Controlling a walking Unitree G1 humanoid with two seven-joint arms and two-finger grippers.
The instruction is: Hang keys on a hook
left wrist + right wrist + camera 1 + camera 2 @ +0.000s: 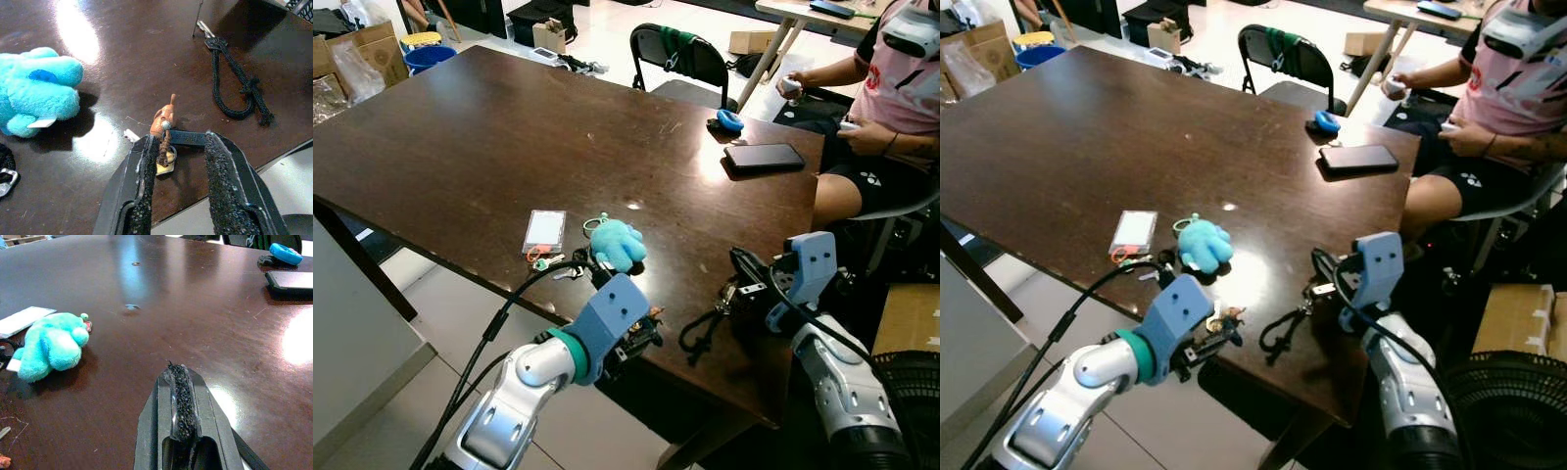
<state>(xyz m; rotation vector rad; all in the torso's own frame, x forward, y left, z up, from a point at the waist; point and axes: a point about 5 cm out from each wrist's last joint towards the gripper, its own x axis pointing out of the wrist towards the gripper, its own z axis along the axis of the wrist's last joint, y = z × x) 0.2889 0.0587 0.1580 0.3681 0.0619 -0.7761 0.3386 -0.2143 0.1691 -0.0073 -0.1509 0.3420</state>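
On the dark wooden table, close to its near edge, lies a small bunch of keys: a brown figurine charm standing up from a ring, a yellowish tag under it, and a silvery key blade poking out flat toward the teal plush toy. The left gripper sits low over that bunch with its two black fingers apart, the charm and its cord right against the inner face of one finger, though not pinched. From the keys, the plush toy lies at about ten o'clock across the table, with a clear card holder beyond it at nine o'clock and a bit of orange-and-green clip beside that. A second key on a black cord loop rests at roughly two o'clock from the bunch, near the right gripper, whose fingers are pressed together and hold nothing, hovering over the table top. Far across at one o'clock are a black phone and a blue object, and a seated person holds small controllers.
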